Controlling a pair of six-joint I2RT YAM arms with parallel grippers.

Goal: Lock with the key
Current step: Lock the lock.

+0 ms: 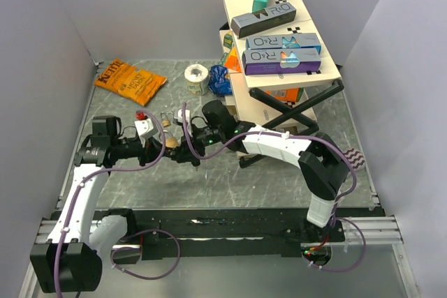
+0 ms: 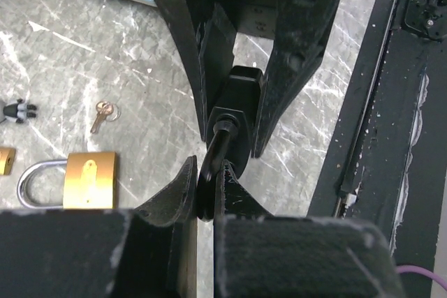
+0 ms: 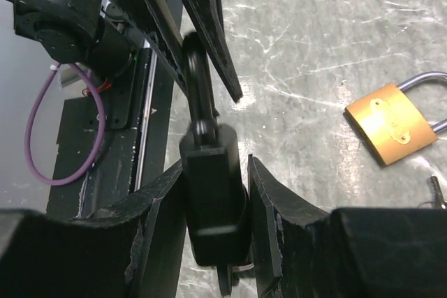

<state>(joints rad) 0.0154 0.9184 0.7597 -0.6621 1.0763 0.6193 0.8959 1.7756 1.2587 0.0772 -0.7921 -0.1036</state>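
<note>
My right gripper (image 3: 215,164) is shut on a black padlock (image 3: 213,197) and holds it above the table. In the left wrist view the padlock (image 2: 239,113) sits between the right gripper's fingers. My left gripper (image 2: 207,174) is shut on the black head of a key (image 2: 208,185), whose blade goes into the padlock's end. The key head (image 3: 198,92) also shows in the right wrist view. In the top view the two grippers meet tip to tip, left (image 1: 160,150) and right (image 1: 188,142). The padlock's shackle is hidden.
A brass padlock (image 2: 91,179) with a closed shackle and a small loose key (image 2: 102,114) lie on the marble table; the brass padlock also shows in the right wrist view (image 3: 386,122). A chips bag (image 1: 130,80), tape roll (image 1: 196,78) and stacked boxes (image 1: 279,47) stand at the back.
</note>
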